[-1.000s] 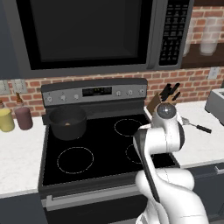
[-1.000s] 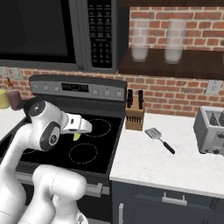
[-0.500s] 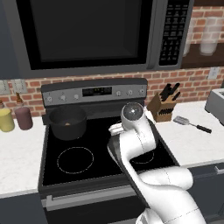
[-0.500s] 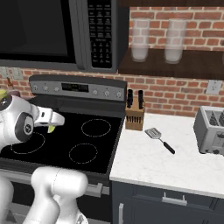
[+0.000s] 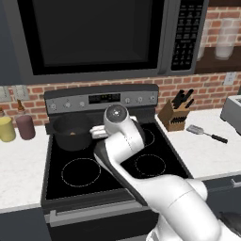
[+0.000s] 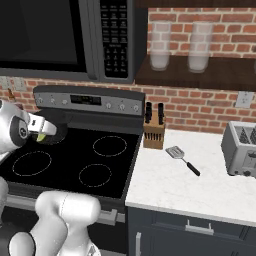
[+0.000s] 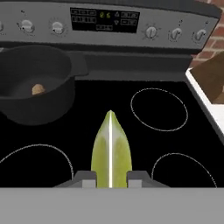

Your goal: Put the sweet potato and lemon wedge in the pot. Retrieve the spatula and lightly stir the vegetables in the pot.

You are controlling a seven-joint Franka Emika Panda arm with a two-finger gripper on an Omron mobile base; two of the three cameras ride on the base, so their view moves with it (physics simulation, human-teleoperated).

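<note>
My gripper [image 7: 110,177] is shut on the lemon wedge [image 7: 110,151], a yellow-green crescent that sticks out forward between the fingertips. In the right base view the gripper [image 6: 42,132] holds the wedge [image 6: 41,136] above the stove's back left, just in front of the pot [image 6: 54,135]. The dark pot [image 5: 70,134] stands on the back left burner, and the gripper [image 5: 96,132] hangs close to its right rim. A small orange-brown sweet potato [image 7: 38,89] lies inside the pot [image 7: 35,94]. The spatula [image 6: 182,159] rests on the white counter right of the stove.
A wooden knife block [image 6: 153,131] stands at the counter's back next to the stove, and a toaster [image 6: 242,150] sits farther right. Yellow [image 5: 6,128] and maroon [image 5: 25,126] jars stand on the left counter. The microwave [image 5: 94,37] hangs over the stove.
The arm has swung left across the stove, from its right side to beside the pot, carrying the lemon wedge with it. The pot and spatula stayed put.
</note>
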